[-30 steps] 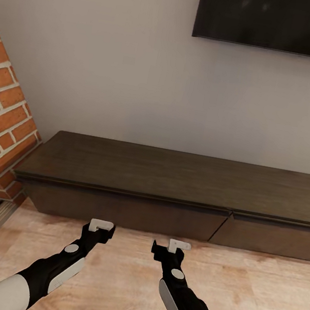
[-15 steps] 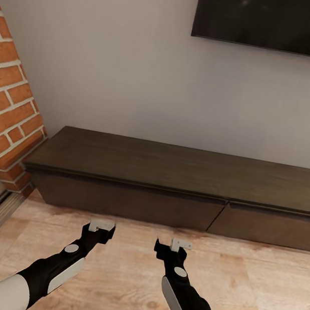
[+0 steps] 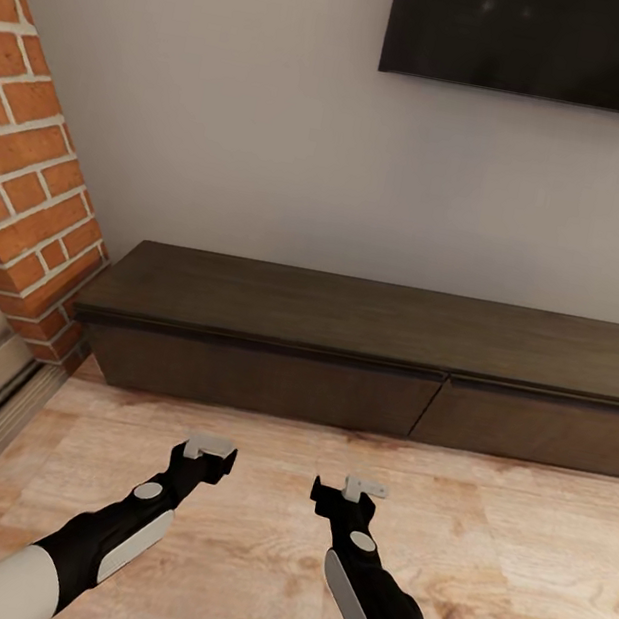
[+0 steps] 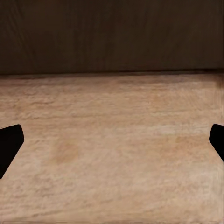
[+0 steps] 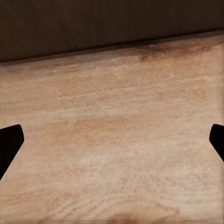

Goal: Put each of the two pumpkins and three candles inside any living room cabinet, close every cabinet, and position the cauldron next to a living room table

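1. Robot faced the cabinet [image 3: 382, 358], a long dark low unit against the wall; both wide fronts looked shut and flush, top bare.
2. Left gripper [image 3: 209, 448] hung low over the wood floor [image 3: 511, 548], short of the cabinet's left front. In the left wrist view the dark fingertips [image 4: 9, 144] sat at opposite edges of the frame, so the jaws were spread wide with nothing between them.
3. Right gripper [image 3: 362, 486] was level with the left one and near it, also over bare floor. The right wrist view showed its fingertips [image 5: 9, 142] far apart too, spread wide and empty.
4. Both wrist views looked along the floor to the cabinet's dark base [image 4: 112, 37].
5. Brick fireplace [image 3: 26, 189] stood just beside the cabinet's left end; a dark TV [image 3: 554, 43] hung on the wall above.
6. Pumpkins, candles and cauldron were not seen here, so I could not tell where they were.
7. Step in hand, my read: transit or positioning near the cabinet with empty hands, either about to open a front or checking that it was closed.
8. Next move likely needs either closing in on a front edge to pull it open, since there are no handles, or turning away to find the items.
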`<state>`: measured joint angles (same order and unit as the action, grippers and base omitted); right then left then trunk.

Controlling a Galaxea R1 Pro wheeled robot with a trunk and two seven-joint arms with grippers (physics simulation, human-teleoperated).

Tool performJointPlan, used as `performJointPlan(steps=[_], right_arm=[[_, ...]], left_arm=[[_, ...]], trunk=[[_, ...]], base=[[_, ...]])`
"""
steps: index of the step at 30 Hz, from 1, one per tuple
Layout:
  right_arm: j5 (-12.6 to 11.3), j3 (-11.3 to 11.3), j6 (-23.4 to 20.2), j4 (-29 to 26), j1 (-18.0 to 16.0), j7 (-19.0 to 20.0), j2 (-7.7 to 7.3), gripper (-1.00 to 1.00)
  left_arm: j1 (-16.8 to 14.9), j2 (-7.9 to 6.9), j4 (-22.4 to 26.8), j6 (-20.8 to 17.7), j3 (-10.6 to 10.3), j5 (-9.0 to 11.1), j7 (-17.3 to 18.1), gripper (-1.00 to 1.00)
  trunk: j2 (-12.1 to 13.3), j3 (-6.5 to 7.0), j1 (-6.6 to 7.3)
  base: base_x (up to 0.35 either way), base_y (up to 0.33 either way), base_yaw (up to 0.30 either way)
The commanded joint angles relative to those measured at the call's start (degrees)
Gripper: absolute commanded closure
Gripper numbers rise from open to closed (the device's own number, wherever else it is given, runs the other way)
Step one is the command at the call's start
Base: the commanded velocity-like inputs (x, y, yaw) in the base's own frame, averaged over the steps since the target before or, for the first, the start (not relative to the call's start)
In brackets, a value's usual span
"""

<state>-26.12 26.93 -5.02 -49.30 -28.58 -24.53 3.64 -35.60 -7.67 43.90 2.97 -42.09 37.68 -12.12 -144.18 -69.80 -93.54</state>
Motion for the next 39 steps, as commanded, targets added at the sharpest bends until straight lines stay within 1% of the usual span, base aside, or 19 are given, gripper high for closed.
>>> performJointPlan(steps=[1,2,8,12,15,17,18,19,20,22,25,27,28,31,35,36,37,38,39], right_arm=[[-0.25,0.18,-0.26,-0.09,-0.05,-0.43,-0.03,-1.0],[-0.25,0.16,-0.27,-0.09,-0.06,-0.45,-0.03,-1.0],[-0.27,0.09,-0.33,-0.22,-0.16,-0.4,-0.19,-1.0],[-0.39,0.01,-1.12,-0.35,-0.86,-0.42,-0.27,-1.0],[-0.42,0.03,-2.16,-1.05,-1.19,-0.5,-0.04,-1.0],[-0.42,0.04,-2.3,-1.34,-1.23,-0.51,0.01,-1.0],[-0.42,0.05,-2.48,-1.76,-1.27,-0.58,0.03,-1.0],[-0.42,0.05,-2.65,-1.95,-1.28,-0.62,0.04,-1.0],[-0.42,0.03,-3.46,-2.33,-1.32,-0.68,0.03,-1.0],[-0.42,-0.27,-4.66,-2.81,-1.36,-0.7,0.04,-1.0],[-0.37,-2.15,-7.6,-4.35,-1.38,-0.75,0.05,-1.0],[-0.35,-2.57,-8.79,-4.94,-1.41,-0.77,0.05,-1.0],[-0.39,-2.87,-10.76,-5.7,-1.45,-0.74,0.08,-1.0],[-0.41,-3.05,-13.57,-6.66,-1.47,-0.65,0.12,-1.0],[-0.42,-3.09,-14.94,-7.98,-1.48,-0.62,0.14,-1.0],[-0.44,-3.1,-15.16,-8.15,-1.48,-0.62,0.14,-1.0],[-0.43,-3.1,-15.3,-8.27,-1.48,-0.61,0.14,-1.0],[-0.43,-3.1,-15.3,-8.27,-1.48,-0.61,0.14,-1.0],[-0.43,-3.1,-15.42,-8.37,-1.48,-0.64,0.14,-1.0]], left_arm=[[-0.08,-0.08,0.64,-0.19,-0.48,0.59,-0.51,-1.0],[-0.08,-0.09,1.62,-0.86,-0.44,0.58,-0.52,-1.0],[-0.08,-0.18,4.06,-2.07,-0.12,0.59,-0.54,-1.0],[-0.08,-0.22,4.61,-3.8,-0.05,0.63,-0.54,-1.0],[-0.11,-0.3,4.81,-7.19,0.04,0.64,-0.54,-1.0],[-0.13,-0.31,4.83,-7.95,0.08,0.64,-0.54,-1.0],[-0.17,-0.32,4.82,-9.48,0.12,0.64,-0.54,-1.0],[-0.18,-0.32,4.82,-10.13,0.13,0.64,-0.54,-1.0],[-0.21,-0.32,4.81,-11.49,0.14,0.64,-0.54,-1.0],[-0.26,-0.32,4.8,-12.86,0.18,0.64,-0.57,-1.0],[-0.39,-0.32,4.82,-16.79,0.27,0.69,-0.7,-1.0],[-0.45,-0.33,4.99,-18.71,0.3,0.71,-0.98,-1.0],[-0.51,-0.33,5.34,-20.64,0.32,0.76,-1.72,-1.0],[-0.52,-0.37,6.72,-23.6,0.38,0.82,-2.8,-1.0],[-0.67,-0.53,7.79,-26.76,0.43,1.02,-3.4,-1.0],[-1.05,-0.55,7.92,-27.73,0.62,1.13,-3.48,-1.0],[-1.44,-0.58,7.98,-28.7,1.62,1.21,-3.53,-1.0],[-1.44,-0.58,7.98,-28.7,1.62,1.21,-3.53,-1.0],[-1.71,-0.58,8.03,-30.08,3.66,1.24,-3.56,-1.0]], trunk=[[-0.02,-0.05,0.02],[-0.02,-0.05,0.02],[-0.02,-0.05,0.02],[0.03,0.84,0.12],[0.07,1.5,0.2],[0.1,1.95,0.25],[0.11,2.17,0.27],[0.13,2.39,0.3],[0.14,2.61,0.33],[0.17,3.05,0.38],[0.21,3.72,0.45],[0.23,4.16,0.51],[0.25,4.38,0.53],[0.29,5.05,0.61],[0.34,5.93,0.71],[0.35,6.16,0.74],[0.37,6.38,0.76],[0.38,6.6,0.79],[0.39,6.82,0.81]], base=[[-0.037,0.0,0.0],[-0.024,0.0,0.0],[-0.01,0.0,0.0],[-0.002,0.0,0.0],[0.0,0.0,0.0],[0.0,0.0,0.0],[0.0,0.0,0.0],[0.0,0.0,0.0],[0.0,0.0,0.0],[0.0,0.0,0.0],[0.0,0.0,0.0],[0.0,0.0,0.0],[0.0,0.0,0.0],[0.0,0.0,0.0],[0.0,0.0,0.0],[0.0,0.0,0.0],[0.0,0.0,0.0],[0.0,0.0,0.0],[0.0,0.0,0.0]])
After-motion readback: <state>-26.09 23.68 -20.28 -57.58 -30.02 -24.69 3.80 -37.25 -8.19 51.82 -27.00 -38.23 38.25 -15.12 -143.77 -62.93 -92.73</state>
